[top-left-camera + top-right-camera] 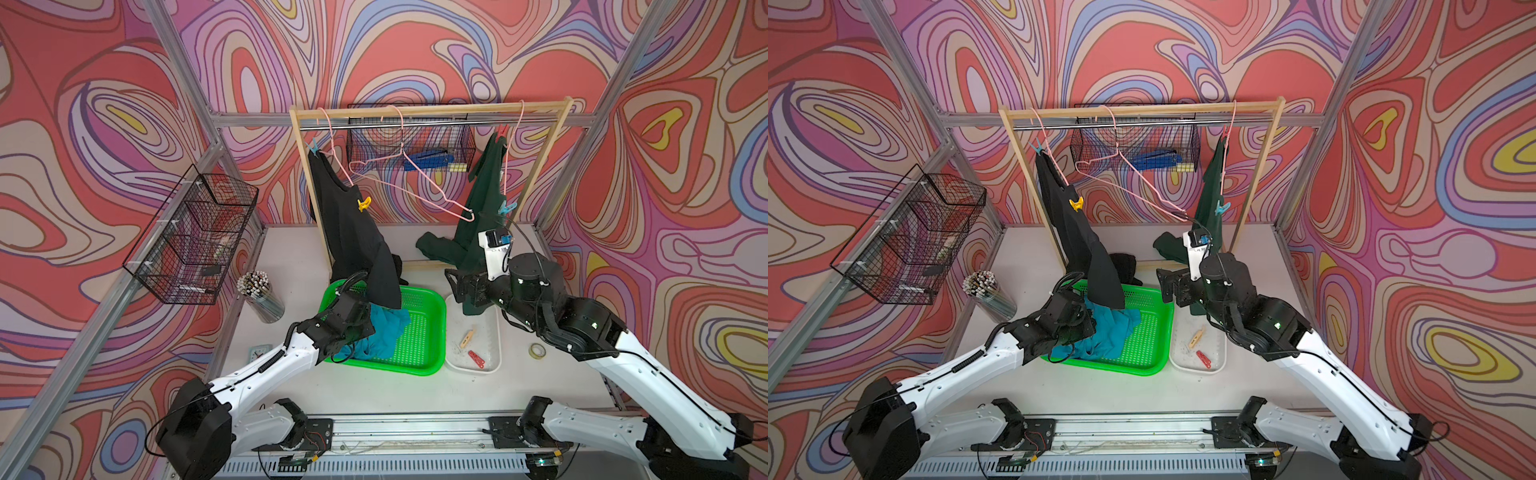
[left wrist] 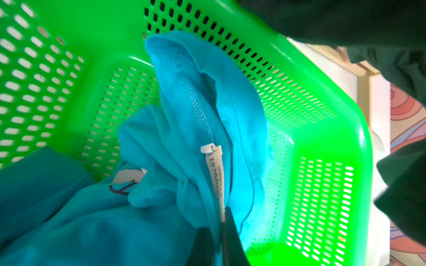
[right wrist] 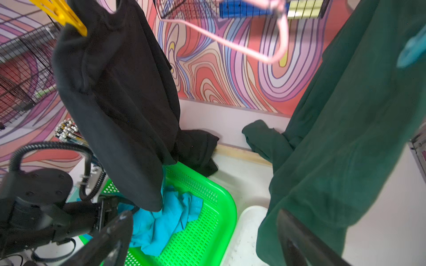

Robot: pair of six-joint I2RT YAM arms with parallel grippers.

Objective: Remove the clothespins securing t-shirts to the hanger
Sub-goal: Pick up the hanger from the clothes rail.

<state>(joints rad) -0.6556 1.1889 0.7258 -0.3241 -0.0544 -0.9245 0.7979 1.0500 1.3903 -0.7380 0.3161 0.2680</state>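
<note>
A black t-shirt (image 1: 353,241) hangs from the left pink hanger, pinned by a light blue clothespin (image 1: 312,147) and a yellow clothespin (image 1: 364,204). On the right hanger, the dark green t-shirt (image 1: 482,216) is held by a red clothespin (image 1: 502,129) and a light blue one (image 1: 508,208). The turquoise t-shirt (image 2: 196,103) lies crumpled in the green basket (image 1: 419,361), and my left gripper (image 2: 221,221) is shut on its collar fold. My right gripper (image 3: 204,218) stands open by the green shirt's lower hem, holding nothing. The middle hanger (image 1: 415,183) is bare.
A white tray (image 1: 486,332) right of the basket holds a beige clothespin (image 1: 467,336) and a red one (image 1: 477,359). The wooden rack (image 1: 428,111) spans the back. A wire basket (image 1: 195,237) and pencil cup (image 1: 259,295) stand left; a tape roll (image 1: 537,350) lies right.
</note>
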